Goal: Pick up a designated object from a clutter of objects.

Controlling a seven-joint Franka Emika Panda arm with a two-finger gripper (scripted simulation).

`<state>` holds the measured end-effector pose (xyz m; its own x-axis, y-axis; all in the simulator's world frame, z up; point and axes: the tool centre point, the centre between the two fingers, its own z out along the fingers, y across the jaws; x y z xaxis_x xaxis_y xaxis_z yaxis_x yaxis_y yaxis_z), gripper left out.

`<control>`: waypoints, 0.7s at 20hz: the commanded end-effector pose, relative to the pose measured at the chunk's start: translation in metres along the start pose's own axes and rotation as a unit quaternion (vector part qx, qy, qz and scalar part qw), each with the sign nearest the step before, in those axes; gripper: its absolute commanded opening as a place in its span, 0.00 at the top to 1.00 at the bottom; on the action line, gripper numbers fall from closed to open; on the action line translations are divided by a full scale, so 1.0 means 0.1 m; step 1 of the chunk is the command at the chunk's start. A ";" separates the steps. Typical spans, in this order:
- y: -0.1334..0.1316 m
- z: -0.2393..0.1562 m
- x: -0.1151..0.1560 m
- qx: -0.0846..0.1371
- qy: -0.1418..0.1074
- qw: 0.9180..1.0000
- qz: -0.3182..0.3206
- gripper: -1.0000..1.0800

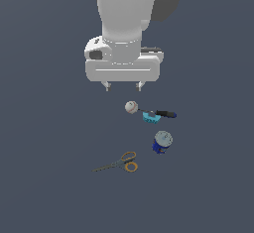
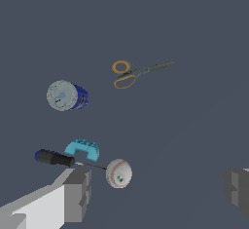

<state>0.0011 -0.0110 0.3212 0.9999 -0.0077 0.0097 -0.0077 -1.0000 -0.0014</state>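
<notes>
the white two-fingered gripper [image 1: 122, 86] is being held spread open and empty above the clutter, leaving room for descent; the small dark-blue cylindrical can with silvery lid [image 1: 161, 142] is lying between orange-handled scissors [image 1: 120, 163] and a teal block [image 1: 150, 118].

Simulated scene, featureless dark-grey floor [image 1: 44, 187]

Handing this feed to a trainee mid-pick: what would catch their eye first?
The big white arm fills the top of the exterior view, its open gripper hanging above the whitish ball. Beyond the ball lie the teal block and the screwdriver, then the blue can standing apart, with the orange-handled scissors beside it.
</notes>
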 end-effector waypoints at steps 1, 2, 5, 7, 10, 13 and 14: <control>0.00 0.00 0.00 0.000 0.000 1.000 0.000 0.04; 0.00 0.00 0.00 0.000 0.000 1.000 0.000 0.04; 0.01 -0.01 0.00 0.004 0.002 1.000 0.001 0.04; 0.02 -0.02 -0.01 0.009 0.004 1.000 0.003 0.04; 0.05 -0.05 -0.02 0.014 0.006 1.000 0.003 0.04; 0.05 -0.06 -0.03 0.015 0.007 1.000 0.002 0.04; 0.05 -0.06 -0.03 0.014 0.006 1.000 0.002 0.04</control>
<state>-0.0018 -0.0164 0.3270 0.9997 -0.0127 0.0227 -0.0120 -0.9995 -0.0296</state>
